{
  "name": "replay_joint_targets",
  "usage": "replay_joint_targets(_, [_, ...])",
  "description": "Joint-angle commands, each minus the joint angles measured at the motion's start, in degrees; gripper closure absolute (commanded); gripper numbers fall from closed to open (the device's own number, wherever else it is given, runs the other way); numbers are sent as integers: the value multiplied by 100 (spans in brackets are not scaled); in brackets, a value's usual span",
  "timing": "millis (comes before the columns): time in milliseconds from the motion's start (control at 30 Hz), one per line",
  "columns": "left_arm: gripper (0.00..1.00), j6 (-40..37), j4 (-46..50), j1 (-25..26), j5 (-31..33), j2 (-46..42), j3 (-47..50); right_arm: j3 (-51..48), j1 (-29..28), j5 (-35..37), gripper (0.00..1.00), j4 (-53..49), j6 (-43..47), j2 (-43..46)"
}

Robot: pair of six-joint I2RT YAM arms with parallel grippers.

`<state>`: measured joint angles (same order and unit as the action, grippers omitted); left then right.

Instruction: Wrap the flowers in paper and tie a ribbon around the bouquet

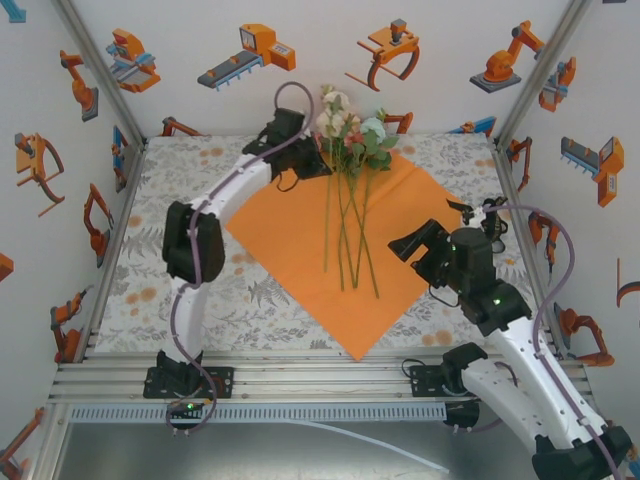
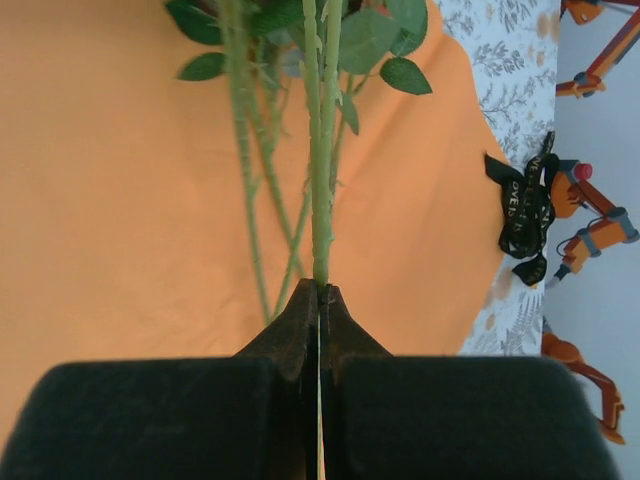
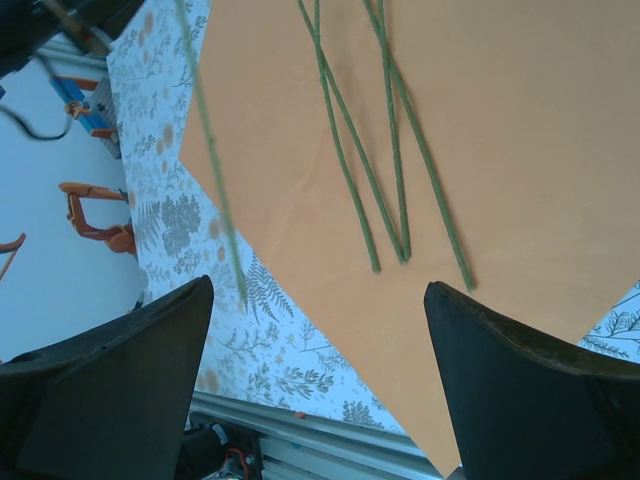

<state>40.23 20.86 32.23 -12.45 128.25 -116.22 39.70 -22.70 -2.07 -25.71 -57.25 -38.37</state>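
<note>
Carefully pinching one stem (image 2: 320, 200) in the left gripper (image 2: 320, 292), apparently to align flowers (image 1: 345, 130) on paper (image 1: 290, 235) for wrapping; holding right gripper (image 3: 318, 290) spread wide above stem ends (image 3: 400, 250).

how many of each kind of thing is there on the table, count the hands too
flower bunch: 1
orange paper sheet: 1
black ribbon: 1
hands: 2 (left hand shut on a stem of the flower bunch, right hand open)
total: 5
</note>
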Motion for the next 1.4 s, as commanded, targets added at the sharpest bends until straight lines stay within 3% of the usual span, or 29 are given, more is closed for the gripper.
replay_joint_targets(0, [100, 639, -427, 147, -104, 569, -671, -66, -35, 80, 22, -191, -58, 292])
replay_joint_targets(167, [100, 620, -241, 415, 241, 1348, -1347, -183, -33, 197, 21, -254, -58, 539])
replay_joint_targets(400, [97, 188, 23, 416, 519, 1762, -1453, -95, -39, 222, 21, -373, 39, 524])
replay_joint_targets(667, [70, -215, -123, 341, 483, 1195, -1260, -6, -33, 310, 20, -338, 162, 305])
replay_joint_targets(833, [64, -360, -198, 237, 303, 493, -982, 78, -33, 436, 20, -355, 400, 8])
replay_joint_targets(967, [62, -459, -607, 74, 468, -620, 275, 318, 152, 387, 20, -452, 581, -648])
replay_joint_targets(1133, [62, -168, -1480, -344, 650, -2422, 3010, 382, 638, -262, 21, -318, 902, -1841])
replay_joint_targets(1367, [62, 245, -1000, -310, 764, -4301, 5605, -539, 607, -899, 22, 173, 437, -2122])
